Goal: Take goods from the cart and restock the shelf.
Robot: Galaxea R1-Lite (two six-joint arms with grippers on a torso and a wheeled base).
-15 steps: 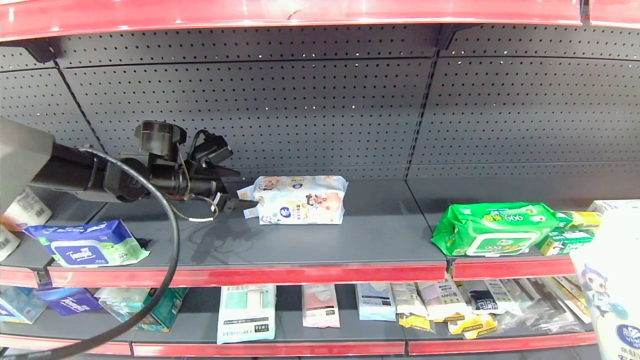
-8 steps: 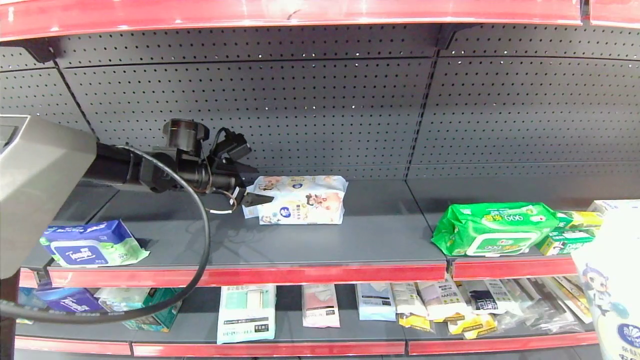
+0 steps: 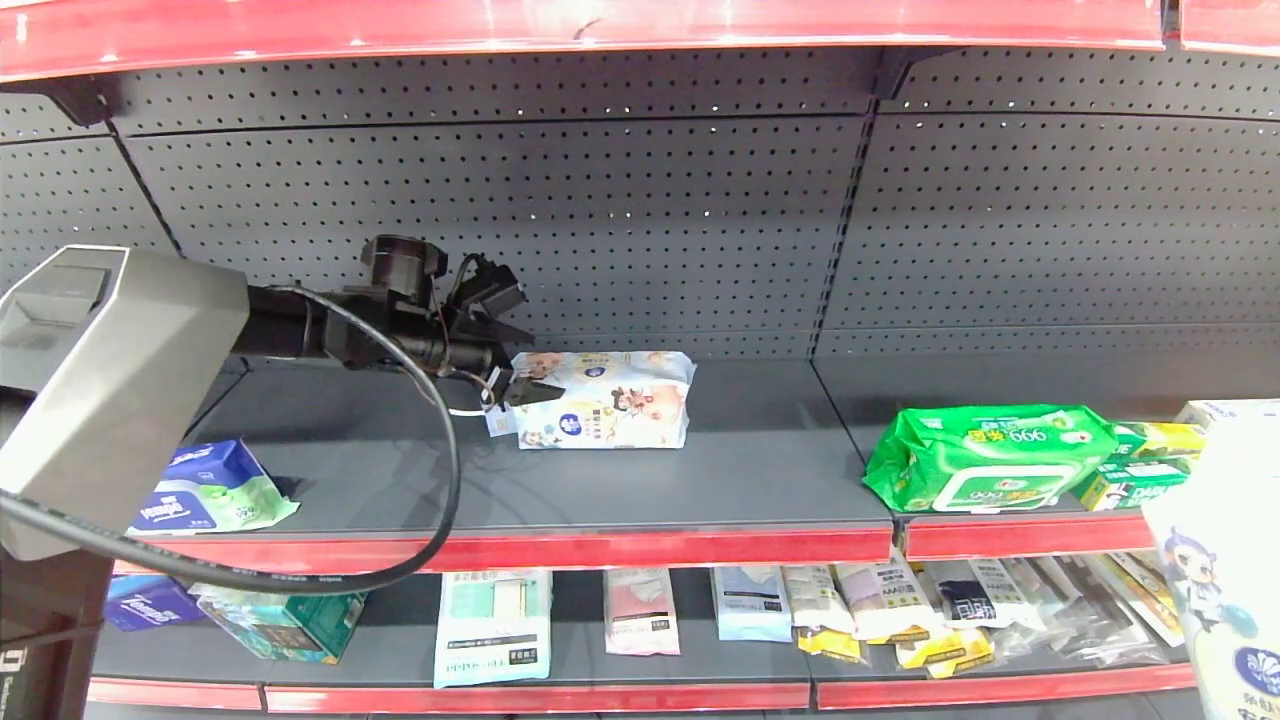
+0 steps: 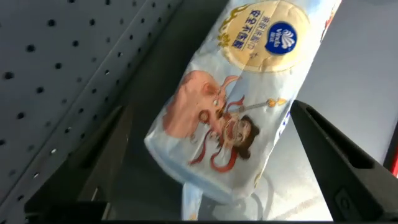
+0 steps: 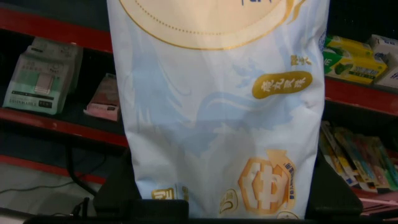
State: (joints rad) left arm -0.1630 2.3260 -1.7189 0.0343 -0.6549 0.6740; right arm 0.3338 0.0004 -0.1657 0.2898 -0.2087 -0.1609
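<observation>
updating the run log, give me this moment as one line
left gripper: open, straddling shelf pack | right gripper: holding second pack | phase: restocking

We see bare shelf deck (image 3: 720, 480) from white pack (image 3: 610, 400) right to green wipes pack (image 3: 985, 455) in next bay: widest way in. More bare deck between white pack and blue tissue pack (image 3: 215, 490), but left arm's cable (image 3: 456, 480) loops across its front. Left gripper (image 3: 525, 392) straddles white pack's left end, jaws apart. Tall headroom under upper shelf (image 3: 600, 25); pegboard (image 3: 650, 220) closes rear. Held pack (image 3: 1225, 580), clamped in right gripper (image 5: 224, 193), blocks right bay's front corner.
</observation>
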